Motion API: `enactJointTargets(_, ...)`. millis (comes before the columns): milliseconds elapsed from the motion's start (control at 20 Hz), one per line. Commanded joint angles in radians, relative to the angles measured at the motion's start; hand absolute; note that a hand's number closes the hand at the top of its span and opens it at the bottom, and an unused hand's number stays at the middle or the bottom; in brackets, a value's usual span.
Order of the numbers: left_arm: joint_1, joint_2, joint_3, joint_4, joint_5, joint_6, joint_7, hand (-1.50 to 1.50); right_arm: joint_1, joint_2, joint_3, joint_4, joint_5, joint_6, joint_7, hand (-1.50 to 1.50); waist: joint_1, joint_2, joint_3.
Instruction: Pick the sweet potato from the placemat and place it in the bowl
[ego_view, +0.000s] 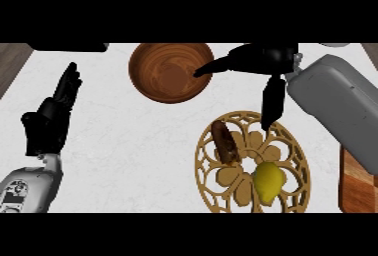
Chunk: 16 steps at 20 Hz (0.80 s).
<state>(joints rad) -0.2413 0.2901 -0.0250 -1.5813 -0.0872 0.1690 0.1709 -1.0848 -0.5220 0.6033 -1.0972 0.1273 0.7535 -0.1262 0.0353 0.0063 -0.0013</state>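
At the frame's left edge the left hand (50, 117) rests, fingers straight and up. The wooden bowl (171, 72), upper centre, holds nothing. Lower right of centre, the sweet potato (224, 141) lies untouched on the lattice placemat (295, 165), beside a lemon (269, 182). The right hand (260, 62), upper right, is spread and carries nothing, so picking and placing both remain. Its palm is hard to make out.

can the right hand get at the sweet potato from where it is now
Probably yes: the right hand is open above the placemat, and the sweet potato lies uncovered on it, apart from the lemon.
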Motion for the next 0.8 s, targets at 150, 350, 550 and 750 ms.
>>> enactJointTargets(150, 0.014, -0.024, -0.021, -0.036, -0.048, 0.029, 0.016, 0.0, -0.06, 0.159, 0.097, 0.065, 0.131, 0.084, 0.063, -1.5, -0.016, -0.004, 0.001)
enactJointTargets(350, -0.004, -0.028, 0.007, 0.041, -0.042, 0.021, -0.023, 0.0, -0.079, 0.174, 0.102, 0.077, 0.152, 0.199, 0.059, -1.5, -0.025, -0.003, 0.001)
enactJointTargets(550, 0.052, -0.026, 0.008, -0.036, -0.024, -0.004, 0.007, 0.0, 0.036, 0.198, 0.148, -0.025, 0.231, 0.18, 0.098, -1.5, -0.028, -0.008, 0.001)
enactJointTargets(750, 0.028, -0.03, 0.0, -0.002, -0.052, -0.001, -0.006, 0.0, 0.032, 0.251, 0.192, 0.007, 0.296, 0.216, 0.186, -1.5, -0.034, -0.007, 0.001)
